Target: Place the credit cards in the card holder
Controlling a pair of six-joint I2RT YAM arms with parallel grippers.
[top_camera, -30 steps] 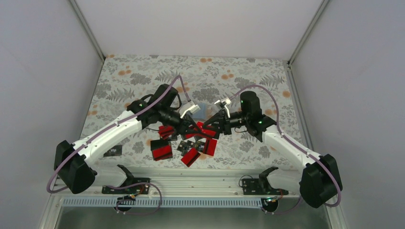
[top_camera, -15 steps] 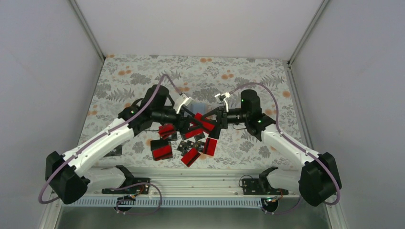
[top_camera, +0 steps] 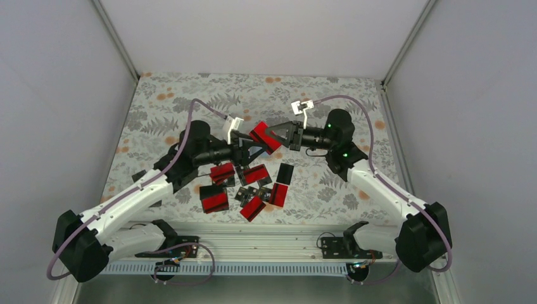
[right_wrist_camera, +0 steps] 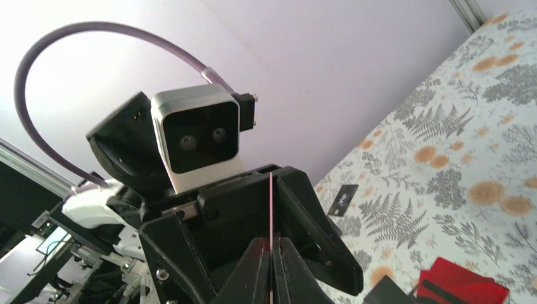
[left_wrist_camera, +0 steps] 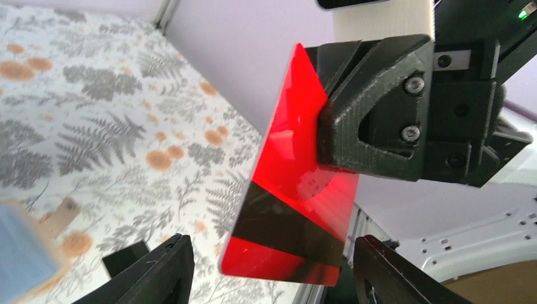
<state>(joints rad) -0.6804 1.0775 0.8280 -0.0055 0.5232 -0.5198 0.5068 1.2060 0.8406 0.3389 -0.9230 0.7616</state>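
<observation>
- Near edge: loose credit cards (top_camera: 244, 190) lie scattered on the floral cloth (top_camera: 164, 101), some overlapping.
- Just beyond, off the cloth: one red-and-black card (left_wrist_camera: 288, 190), pinched near its upper edge by the right gripper (top_camera: 273, 134), fingers pressed tight on it.
- Left gripper (left_wrist_camera: 272, 253): jaws spread either side of the card's lower end, not touching it.
- Card holder (left_wrist_camera: 19, 253): probably the blurred pale-blue shape on the cloth below.
- Step, as judged: a mid-air handover or regrasp.
- Next: the left gripper closes on the card and the right lets go.
</observation>
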